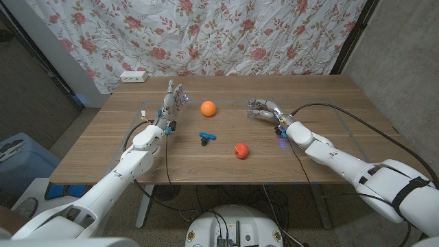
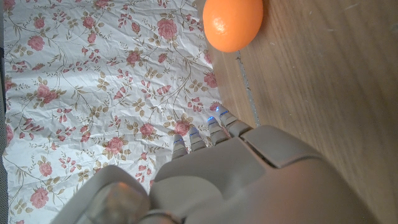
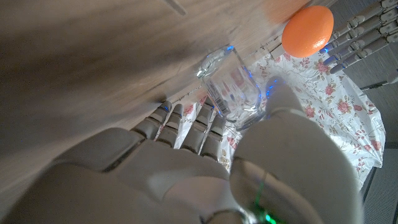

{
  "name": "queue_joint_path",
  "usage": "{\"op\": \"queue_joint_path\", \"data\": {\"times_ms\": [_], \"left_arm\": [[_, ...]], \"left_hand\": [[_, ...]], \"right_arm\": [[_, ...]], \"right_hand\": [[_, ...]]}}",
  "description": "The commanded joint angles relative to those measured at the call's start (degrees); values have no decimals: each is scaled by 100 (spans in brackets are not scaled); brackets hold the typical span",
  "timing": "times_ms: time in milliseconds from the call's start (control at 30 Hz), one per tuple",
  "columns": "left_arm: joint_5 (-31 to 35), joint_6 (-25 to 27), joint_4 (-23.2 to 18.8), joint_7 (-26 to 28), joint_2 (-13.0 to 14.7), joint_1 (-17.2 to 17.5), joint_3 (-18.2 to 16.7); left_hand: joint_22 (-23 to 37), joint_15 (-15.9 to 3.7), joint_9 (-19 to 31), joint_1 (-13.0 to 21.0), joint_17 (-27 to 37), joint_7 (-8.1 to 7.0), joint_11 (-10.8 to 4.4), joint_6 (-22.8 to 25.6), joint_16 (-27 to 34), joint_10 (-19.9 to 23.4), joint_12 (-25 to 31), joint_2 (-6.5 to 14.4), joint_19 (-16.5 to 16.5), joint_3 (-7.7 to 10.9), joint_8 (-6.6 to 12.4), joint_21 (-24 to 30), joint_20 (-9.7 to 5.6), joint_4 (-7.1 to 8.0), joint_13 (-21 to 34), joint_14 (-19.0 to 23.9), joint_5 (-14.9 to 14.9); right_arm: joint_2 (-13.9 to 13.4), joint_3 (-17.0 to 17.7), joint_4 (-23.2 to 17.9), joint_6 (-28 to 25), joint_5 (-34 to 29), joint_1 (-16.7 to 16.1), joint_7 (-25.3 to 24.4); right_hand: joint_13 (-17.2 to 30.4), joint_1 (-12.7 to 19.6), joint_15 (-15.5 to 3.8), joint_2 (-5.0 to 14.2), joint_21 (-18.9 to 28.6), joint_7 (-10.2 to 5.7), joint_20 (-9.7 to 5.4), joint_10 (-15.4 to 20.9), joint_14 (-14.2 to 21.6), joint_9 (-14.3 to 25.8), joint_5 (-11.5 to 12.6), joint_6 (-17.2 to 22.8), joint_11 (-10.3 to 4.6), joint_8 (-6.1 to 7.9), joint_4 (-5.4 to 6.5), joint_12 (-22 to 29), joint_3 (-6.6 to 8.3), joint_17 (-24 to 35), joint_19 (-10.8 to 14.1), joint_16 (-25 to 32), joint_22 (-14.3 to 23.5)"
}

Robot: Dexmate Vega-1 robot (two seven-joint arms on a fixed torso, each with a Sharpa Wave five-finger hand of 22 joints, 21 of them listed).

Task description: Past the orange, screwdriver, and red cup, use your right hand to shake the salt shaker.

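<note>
A clear glass salt shaker (image 3: 231, 87) sits between the fingers and thumb of my right hand (image 3: 205, 162), which closes around it. In the head view the right hand (image 1: 267, 110) is around the salt shaker (image 1: 254, 106) low over the far right-middle of the table. The orange (image 1: 208, 108) lies left of it, the blue-handled screwdriver (image 1: 207, 138) nearer the front, and the red cup (image 1: 241, 150) on its side to the screwdriver's right. My left hand (image 1: 173, 100) stands with fingers spread, left of the orange (image 2: 233, 23), holding nothing.
A floral cloth (image 1: 226, 34) hangs behind the wooden table (image 1: 103, 147). A white power strip (image 1: 134, 76) lies at the far left corner. Black cables (image 1: 357, 123) trail over the table's right side.
</note>
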Motion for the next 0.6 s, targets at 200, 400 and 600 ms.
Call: {"op": "queue_joint_path", "data": {"times_ms": [200, 400, 600], "left_arm": [[1, -1, 3, -1, -1, -2, 1], [1, -1, 2, -1, -1, -1, 1], [1, -1, 2, -1, -1, -1, 1]], "left_hand": [[27, -607, 35, -1, 34, -41, -50, 18, 29, -1, 23, 579, 23, -10, 27, 27, -135, 36, 21, -1, 43], [27, -604, 35, -2, 34, -38, -42, 18, 31, -5, 21, 579, 20, -10, 27, 26, -138, 36, 21, 4, 43], [27, -605, 35, -2, 34, -38, -46, 14, 29, -5, 21, 579, 21, -10, 25, 26, -137, 36, 21, 0, 42]], "right_arm": [[25, -16, -23, -76, -72, 4, -209], [44, -27, 3, -42, -121, 6, -326], [43, -33, -31, -68, -180, -14, -456]], "right_hand": [[40, 105, -781, 135, 12, -2, -24, 464, 325, 54, -44, 388, -15, 223, -5, 44, -131, 58, 203, 145, 5], [74, 255, -839, 180, 5, -2, -109, 742, 499, 62, -63, 535, -22, 314, -40, 67, -190, 84, 267, 223, 3], [115, 477, -854, 265, 11, 1, -130, 1049, 658, 78, -84, 797, -27, 460, -66, 93, -231, 119, 373, 304, 3]]}}
